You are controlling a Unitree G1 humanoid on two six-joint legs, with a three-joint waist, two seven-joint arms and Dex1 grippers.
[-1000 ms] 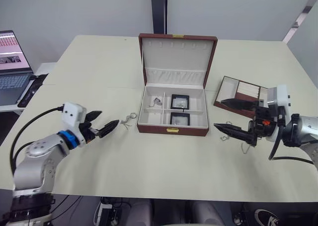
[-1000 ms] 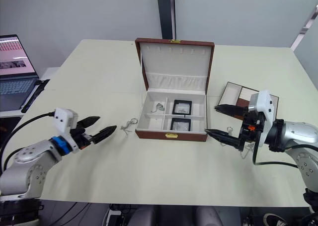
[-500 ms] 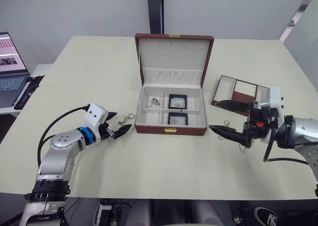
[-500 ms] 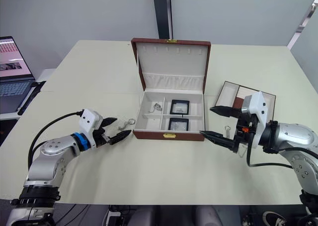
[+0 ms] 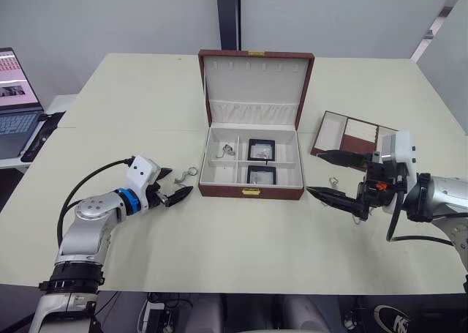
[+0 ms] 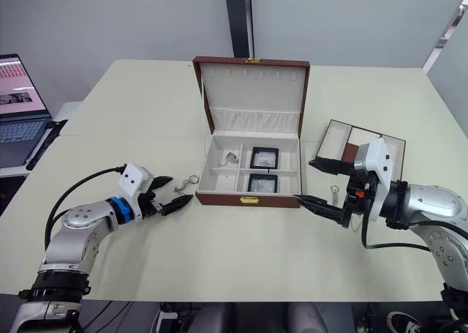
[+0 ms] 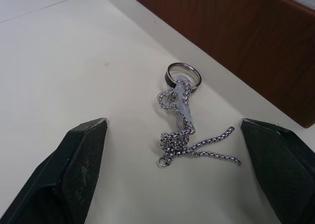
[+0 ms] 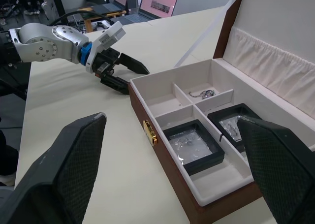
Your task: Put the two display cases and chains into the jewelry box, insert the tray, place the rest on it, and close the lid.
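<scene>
1. Silver metal chain w/ round ring clasp (image 7: 183, 120) lies bunched on the cream tabletop (image 5: 241, 238), just off the box's left wall. Left gripper (image 5: 172, 185), two black fingers spread wide, straddles it low to the table; nothing pinched yet.
2. Step in hand, as I read it: chain pickup on the left side. Next move calls for dropping the fingers to table level, closing on the bunched links rather than the ring, then lifting over the box wall.
3. Right gripper (image 6: 316, 182) hovers spread apart & empty right of the box front; a second thin silver chain (image 6: 334, 192) lies on the table near it, so likely its next target.
4. Large reddish-brown jewelry box w/ cream lining (image 5: 253, 192) sits mid-table. Two black-framed display cases (image 5: 261, 149) already in its right compartments, one small silver chain (image 5: 228, 149) in the rear-left one; front-left compartment free.
5. Shallow reddish-brown three-section tray (image 5: 349, 137) waits right of the box, not inserted.
6. Hinged lid w/ gathered pocket (image 5: 256, 84) stands upright behind.
7. Room: box wall close to the left gripper's inner finger, so tight there. Open table toward the left edge & in front. Laptop (image 5: 11, 102) far left, well apart.
</scene>
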